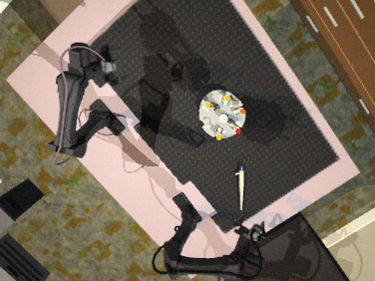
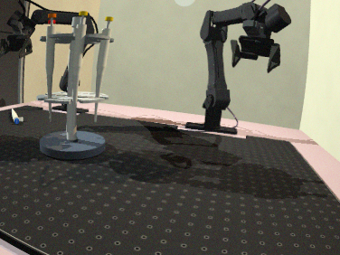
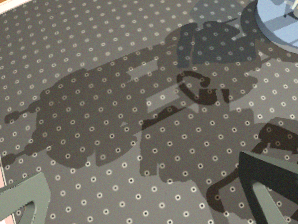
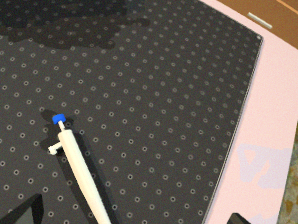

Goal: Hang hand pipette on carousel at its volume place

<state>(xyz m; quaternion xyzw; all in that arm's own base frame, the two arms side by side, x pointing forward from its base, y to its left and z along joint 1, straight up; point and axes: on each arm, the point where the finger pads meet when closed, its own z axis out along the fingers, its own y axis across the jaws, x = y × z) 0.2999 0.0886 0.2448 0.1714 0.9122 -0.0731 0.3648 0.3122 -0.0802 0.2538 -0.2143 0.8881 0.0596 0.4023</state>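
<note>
The hand pipette [image 1: 241,190] [image 2: 14,113] [image 4: 84,175] lies on the dark mat, cream with a blue push button [image 1: 241,167] [image 4: 59,119]; its finger hook [image 4: 54,149] sticks out sideways. The volume print is not readable. The carousel [image 1: 223,119] [image 2: 72,146] [image 3: 279,25] stands upright, holding several pipettes with yellow, orange and red buttons; slot markings are not readable. My right gripper [image 1: 253,225] [image 4: 139,214] is open and empty, above the table's edge near the pipette's tip end. My left gripper [image 1: 111,66] [image 2: 253,65] [image 3: 141,174] is open and empty, raised far from the carousel.
The perforated dark mat [image 1: 299,144] [image 2: 203,217] [image 4: 150,125] is bordered by the pink table top [image 1: 132,194] [image 4: 250,165]. The carousel stands between the left gripper and the far mat edge. Brown drawers [image 1: 344,55] stand beyond the table. Arm shadows cross the mat.
</note>
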